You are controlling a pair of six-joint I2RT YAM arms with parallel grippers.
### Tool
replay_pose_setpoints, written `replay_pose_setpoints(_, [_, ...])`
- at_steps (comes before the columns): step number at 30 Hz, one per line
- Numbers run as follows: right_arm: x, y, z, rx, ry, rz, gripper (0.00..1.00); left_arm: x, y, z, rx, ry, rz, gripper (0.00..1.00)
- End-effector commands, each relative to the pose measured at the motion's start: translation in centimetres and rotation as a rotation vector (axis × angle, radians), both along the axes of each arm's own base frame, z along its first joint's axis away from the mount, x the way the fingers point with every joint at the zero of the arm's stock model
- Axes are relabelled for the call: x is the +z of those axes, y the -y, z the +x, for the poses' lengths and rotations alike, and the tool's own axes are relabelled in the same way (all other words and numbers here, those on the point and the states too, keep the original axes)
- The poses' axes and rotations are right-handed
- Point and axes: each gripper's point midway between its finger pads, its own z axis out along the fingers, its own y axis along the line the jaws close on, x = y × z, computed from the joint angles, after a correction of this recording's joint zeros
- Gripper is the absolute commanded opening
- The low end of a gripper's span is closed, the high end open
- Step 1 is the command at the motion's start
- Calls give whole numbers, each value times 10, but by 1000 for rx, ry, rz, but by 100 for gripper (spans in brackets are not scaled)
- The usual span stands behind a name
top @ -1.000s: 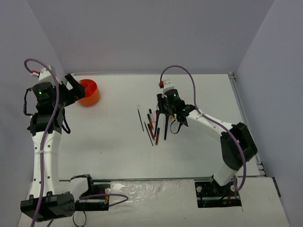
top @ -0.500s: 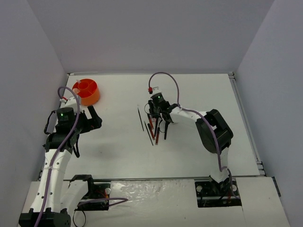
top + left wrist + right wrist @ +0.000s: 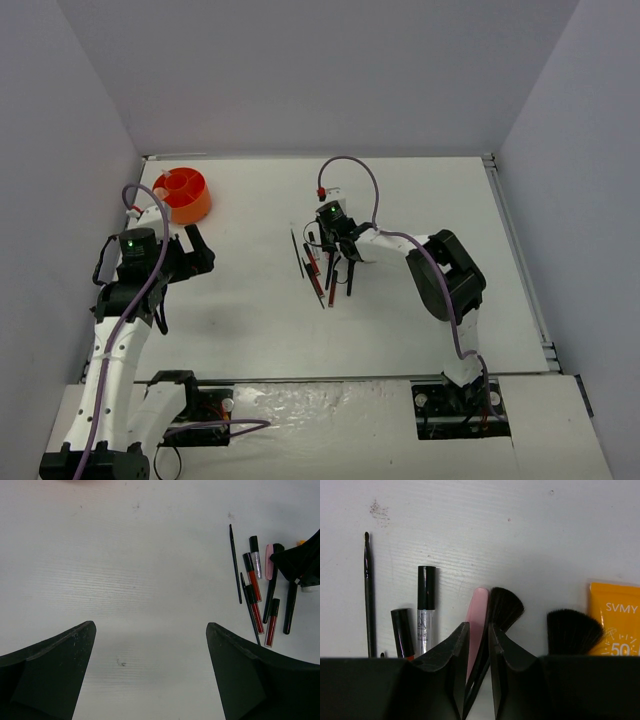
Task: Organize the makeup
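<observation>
White table (image 3: 250, 320) is seen with makeup (image 3: 254, 587) laid in a row mid-table; the right claw (image 3: 479, 626) is part shut over 1 pink stick (image 3: 479, 605), the left claw (image 3: 150, 625) held wide, empty.

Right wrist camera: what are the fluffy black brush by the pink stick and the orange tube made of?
The fluffy black brush looks like soft, matte bristles, since fine strands fan out at its tip. Real hair or synthetic, I cannot tell. The orange tube looks like smooth plastic, probably slightly shiny, with white letters printed on it.
</observation>
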Motion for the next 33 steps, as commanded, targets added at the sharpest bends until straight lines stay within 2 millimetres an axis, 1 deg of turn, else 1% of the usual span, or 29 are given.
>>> replay_pose_setpoints(1, [7,-7,5,-24,44,31,20,23,1,7,-11,75,11,91])
replay_pose_setpoints(5, [2,-15,-1,6,35,25,21,22,1,8,-11,72,11,91])
replay_pose_setpoints(8, [3,-26,-4,38,41,18,23,21,0,8,-11,69,12,91])
replay_pose_setpoints(12, [6,-31,-4,45,51,19,25,20,0,8,-9,65,13,91])
replay_pose_setpoints(18, [0,-22,-5,2,42,2,31,20,0,8,-9,64,12,91])
replay_pose_setpoints(21, [-5,-16,-8,-18,24,-19,31,20,0,8,-10,63,14,91])
replay_pose_setpoints(25, [-6,-13,-14,-5,5,-20,31,21,1,8,-14,66,10,91])
replay_pose_setpoints(29, [-6,-11,-18,8,-6,-28,27,21,4,9,-25,69,0,91])
replay_pose_setpoints(30, [-6,-10,-17,8,-2,-34,23,22,4,9,-29,72,-2,91])
replay_pose_setpoints(32, [-5,-9,-16,14,0,-38,11,23,7,11,-40,77,-15,91])
replay_pose_setpoints(33, [-4,-9,-15,20,3,-42,7,24,9,11,-48,82,-24,91])
